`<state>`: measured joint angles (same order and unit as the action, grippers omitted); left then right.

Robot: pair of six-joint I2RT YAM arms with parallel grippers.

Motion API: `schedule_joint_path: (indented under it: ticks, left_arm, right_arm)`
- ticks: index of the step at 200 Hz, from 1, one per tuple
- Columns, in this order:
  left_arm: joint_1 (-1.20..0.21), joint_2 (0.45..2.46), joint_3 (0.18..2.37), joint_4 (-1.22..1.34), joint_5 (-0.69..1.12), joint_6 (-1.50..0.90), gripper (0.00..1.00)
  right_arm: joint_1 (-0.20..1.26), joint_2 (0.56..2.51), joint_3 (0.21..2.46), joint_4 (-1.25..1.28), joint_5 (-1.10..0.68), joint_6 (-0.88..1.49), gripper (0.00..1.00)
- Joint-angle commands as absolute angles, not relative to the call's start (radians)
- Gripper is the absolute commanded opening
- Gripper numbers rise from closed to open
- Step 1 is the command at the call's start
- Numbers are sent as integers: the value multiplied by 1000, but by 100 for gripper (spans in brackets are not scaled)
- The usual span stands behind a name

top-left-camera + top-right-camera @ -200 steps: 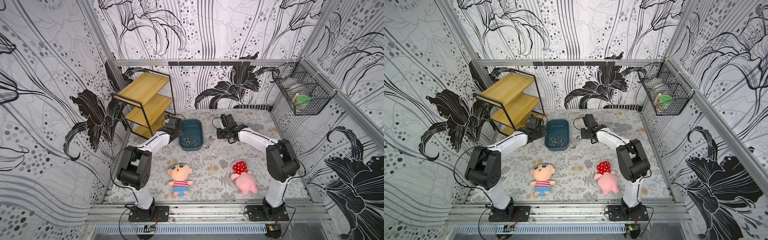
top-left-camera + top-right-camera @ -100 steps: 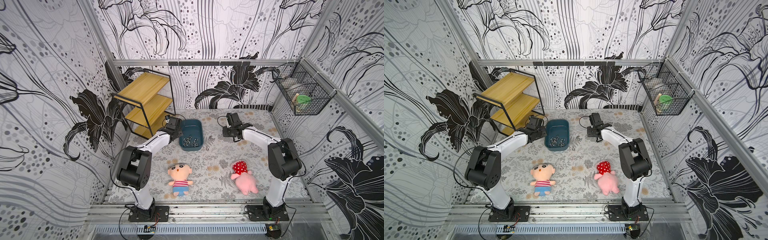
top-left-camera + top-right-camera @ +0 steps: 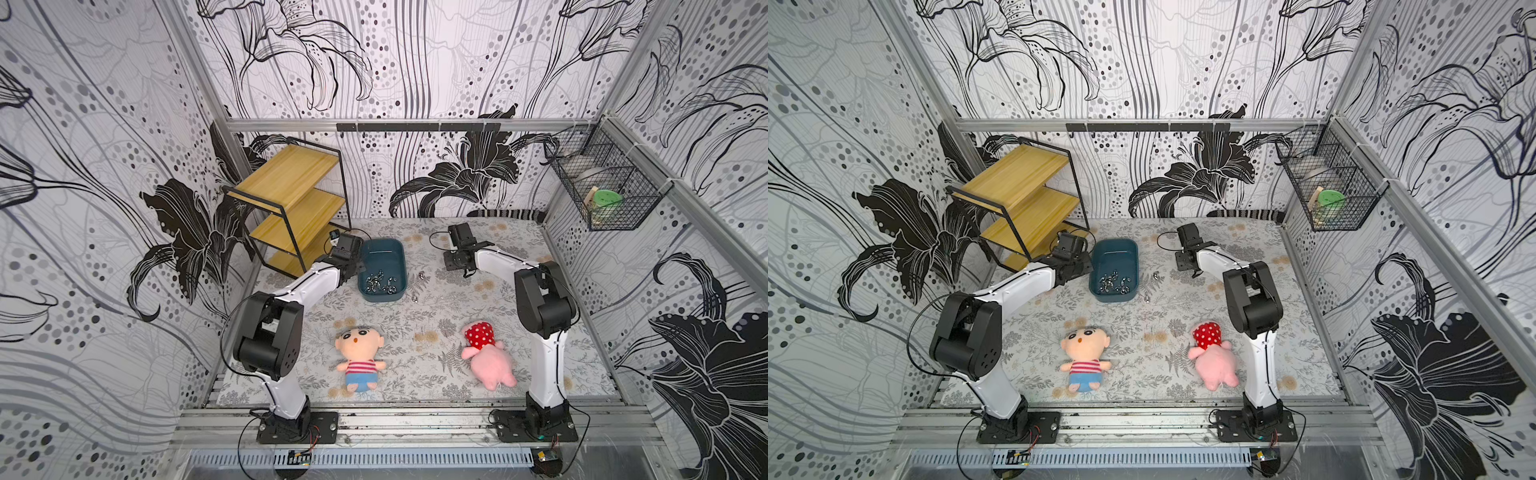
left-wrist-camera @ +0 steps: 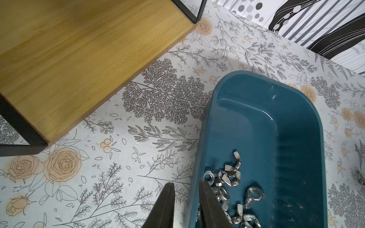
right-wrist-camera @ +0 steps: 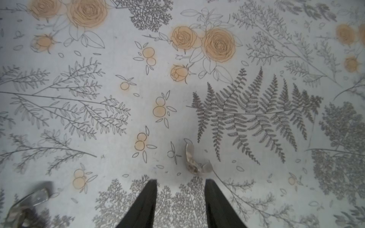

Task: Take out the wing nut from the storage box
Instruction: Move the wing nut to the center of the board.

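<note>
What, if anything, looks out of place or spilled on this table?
One wing nut and a second nut lie loose on the mat, outside the storage box that holds the rest. It looks like deliberate removal rather than a spill: the open right gripper hangs close by one. Nothing else stands out.

A yellow wooden three-tier shelf in a black metal frame (image 3: 291, 195) stood at the back left of the flower-printed table cover (image 3: 415, 328). A black wire mesh basket (image 3: 623, 220) hung on the right wall with a green round-topped container (image 3: 606, 198) inside. Near the front lay a boy plush doll in a striped shirt (image 3: 359, 353) and, apart from it, a pink plush toy with a red dotted cap (image 3: 488, 357)
</note>
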<state>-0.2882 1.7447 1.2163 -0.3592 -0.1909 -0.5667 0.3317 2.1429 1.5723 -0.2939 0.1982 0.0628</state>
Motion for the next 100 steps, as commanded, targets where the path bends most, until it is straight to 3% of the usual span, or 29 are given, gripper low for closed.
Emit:
schedule_joint_path:
  ticks: [1, 46, 100]
  left_arm:
    - [-294, 1741, 1237, -356, -212, -551, 29]
    - [-293, 1749, 1237, -356, -214, -549, 29]
    - [-293, 1746, 1233, -355, -216, -548, 29]
  right_arm:
    - [318, 2173, 1609, -298, 221, 19, 47]
    - [296, 2224, 1647, -314, 156, 4, 47]
    - [285, 2249, 1696, -370, 76, -2, 37]
